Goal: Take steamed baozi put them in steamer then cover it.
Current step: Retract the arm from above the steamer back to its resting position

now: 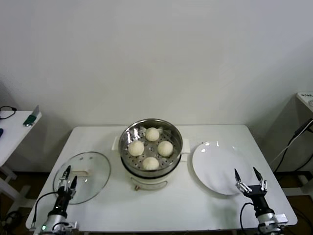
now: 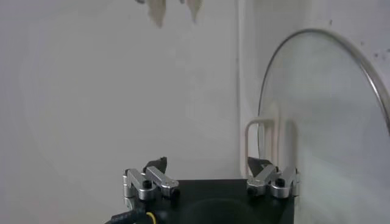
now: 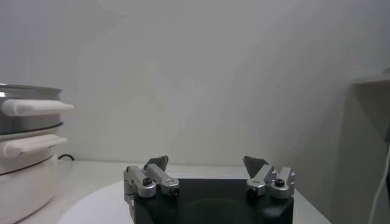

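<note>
Baozi [image 1: 150,148], four of them, sit inside the steamer [image 1: 128,136] at the centre of the head view, spaced apart on its perforated floor: one toward the upper rim, one at left, one at right, one toward the lower rim; the steamer rests on a cream-white pot base [image 1: 146,183] with side handles, uncovered. At the lower left of the head view a round glass lid [image 1: 95,169] with a cream handle [image 1: 84,172] lies flat on the white counter [image 1: 112,208], apart from the steamer; the left gripper [image 1: 66,179] hangs over the lid's lower left edge, its jaws released and holding nothing; in the left wrist view the lid [image 2: 329,109] shows at the right of the frame with the handle [image 2: 268,140] just beyond the gripper [image 2: 210,176]. At the lower right of the head view a white plate [image 1: 215,161] lies bare beside the steamer; the right gripper [image 1: 249,179] hovers above the plate's lower right rim, jaws spread and empty; the right wrist view has the steamer [image 3: 24,112] at the left edge, well apart from the gripper [image 3: 207,173].
</note>
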